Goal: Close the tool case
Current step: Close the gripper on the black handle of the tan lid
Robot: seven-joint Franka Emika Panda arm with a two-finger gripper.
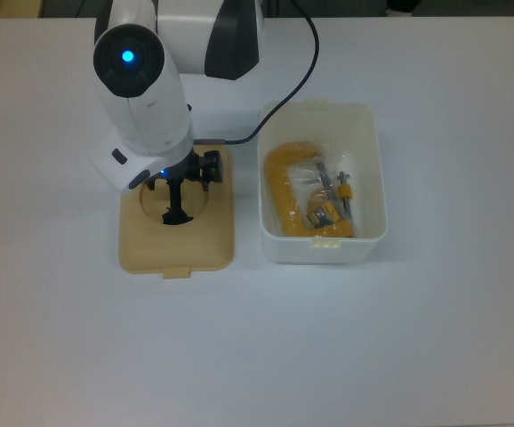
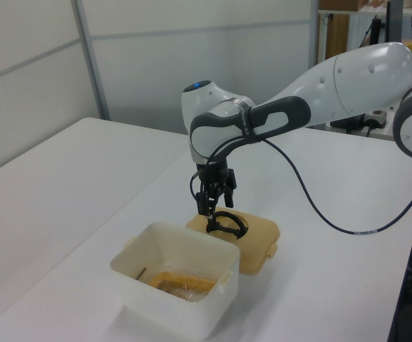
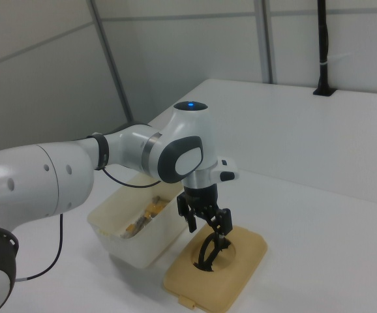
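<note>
The tool case is in two parts. Its white tub (image 1: 322,251) stands open at the top view's right, with a yellow clamp (image 1: 285,189) inside. Its beige lid (image 1: 177,246) lies flat on the table to the top view's left of the tub, its black handle (image 1: 176,208) standing up in the round recess. My gripper (image 1: 179,179) hangs low over the far end of that handle, open, one finger on either side. In the right view the gripper (image 3: 207,227) is just above the handle (image 3: 209,252). In the left view the gripper (image 2: 212,208) reaches the handle (image 2: 227,223).
A black cable (image 1: 279,84) runs from the arm over the table behind the tub. The white table (image 1: 328,356) spreads wide around both parts. In the left view the tub (image 2: 174,288) stands in front of the lid (image 2: 257,239).
</note>
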